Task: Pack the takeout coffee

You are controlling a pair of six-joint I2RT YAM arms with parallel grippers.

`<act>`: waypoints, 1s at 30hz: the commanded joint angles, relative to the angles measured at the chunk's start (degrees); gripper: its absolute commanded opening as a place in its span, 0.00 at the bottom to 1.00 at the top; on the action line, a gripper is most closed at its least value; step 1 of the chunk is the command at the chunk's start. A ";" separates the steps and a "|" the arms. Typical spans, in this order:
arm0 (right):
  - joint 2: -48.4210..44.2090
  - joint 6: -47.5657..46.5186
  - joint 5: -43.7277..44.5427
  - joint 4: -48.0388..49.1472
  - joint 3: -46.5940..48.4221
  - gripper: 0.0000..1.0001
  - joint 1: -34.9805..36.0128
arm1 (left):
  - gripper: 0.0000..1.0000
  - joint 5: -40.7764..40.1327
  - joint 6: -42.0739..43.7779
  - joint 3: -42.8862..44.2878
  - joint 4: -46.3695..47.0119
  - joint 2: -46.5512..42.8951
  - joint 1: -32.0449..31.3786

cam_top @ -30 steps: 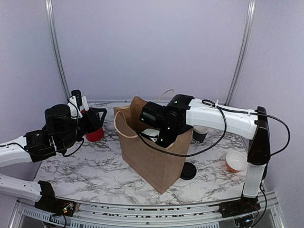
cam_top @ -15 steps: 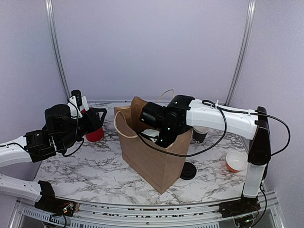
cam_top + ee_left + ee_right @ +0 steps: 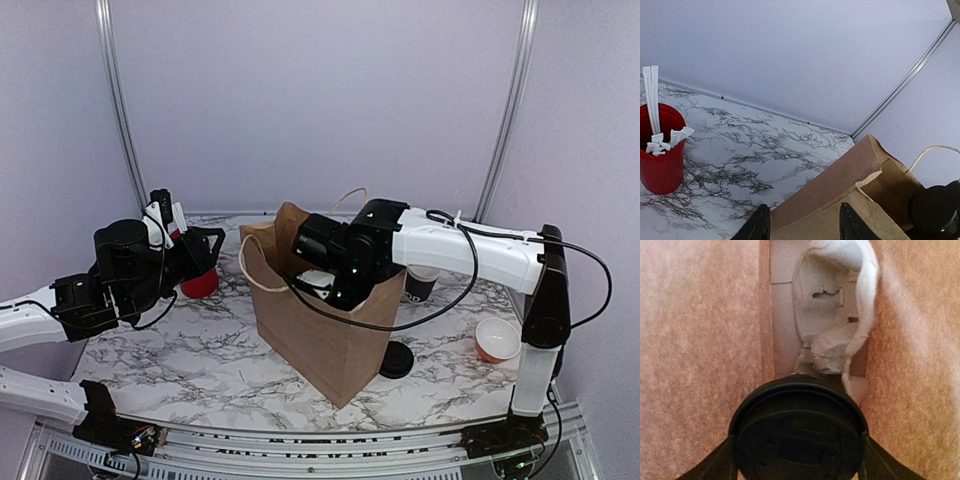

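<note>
The takeout coffee fills the lower half of the right wrist view, seen from straight above: a round black lid deep inside the brown paper bag. The right gripper straddles it, one finger at 9 o'clock and the other at 3 o'clock of the lid, both close against its rim. Whether they press on the cup or only flank it I cannot tell. At 12 o'clock of the cup, a pale moulded pulp cup carrier lies in the bag.

From the top external camera the bag stands upright in the middle of the marble table. The right arm reaches in over its rim from 3 o'clock, so its gripper and the coffee are hidden inside. A red holder stands at 9 o'clock of the bag, and the left gripper hangs just beside it, apart from the bag. A flat black lid lies at 4 o'clock, just beside the bag's base. An orange bowl sits further out, and another dark cup stands at 2 o'clock, partly behind the arm.

In the left wrist view its two fingers stand moderately apart with nothing between them. The bag's rim lies beyond them, and the holder with white wrapped straws is at 9 o'clock.
</note>
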 commanded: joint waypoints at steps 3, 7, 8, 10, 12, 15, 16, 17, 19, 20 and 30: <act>-0.96 0.62 1.45 -1.17 3.55 0.82 0.70 | 0.47 0.56 -0.19 0.65 0.61 -0.59 0.30; -1.00 0.76 1.72 -1.64 4.24 0.86 0.74 | 0.47 0.61 -0.22 0.67 0.61 -0.64 0.30; -1.09 0.81 1.72 -1.72 4.37 0.86 0.71 | 0.47 0.65 -0.19 0.70 0.57 -0.56 0.30; -1.23 0.83 1.80 -1.94 4.70 0.99 0.71 | 0.47 0.73 -0.20 0.74 0.61 -0.51 0.30; -1.22 0.96 2.00 -2.16 5.05 1.00 0.71 | 0.47 0.83 -0.27 0.70 0.57 -0.49 0.30; -1.31 1.10 2.26 -2.70 5.89 1.00 0.77 | 0.47 0.91 -0.41 0.74 0.60 -0.43 0.30; -1.31 1.11 2.39 -2.92 6.24 1.00 0.72 | 0.47 0.92 -0.45 0.62 0.61 -0.47 0.38; -1.39 1.21 2.49 -3.02 6.57 1.00 0.71 | 0.47 0.99 -0.45 0.61 0.61 -0.51 0.33; -1.47 1.23 2.67 -3.15 7.12 1.00 0.71 | 0.47 1.00 -0.52 0.58 0.61 -0.51 0.30; -1.51 1.31 2.76 -3.26 7.37 1.00 0.80 | 0.47 1.05 -0.58 0.57 0.61 -0.51 0.33; -1.51 1.59 3.66 -4.61 10.44 1.00 0.75 | 0.47 1.27 -0.54 0.77 0.61 -0.47 0.32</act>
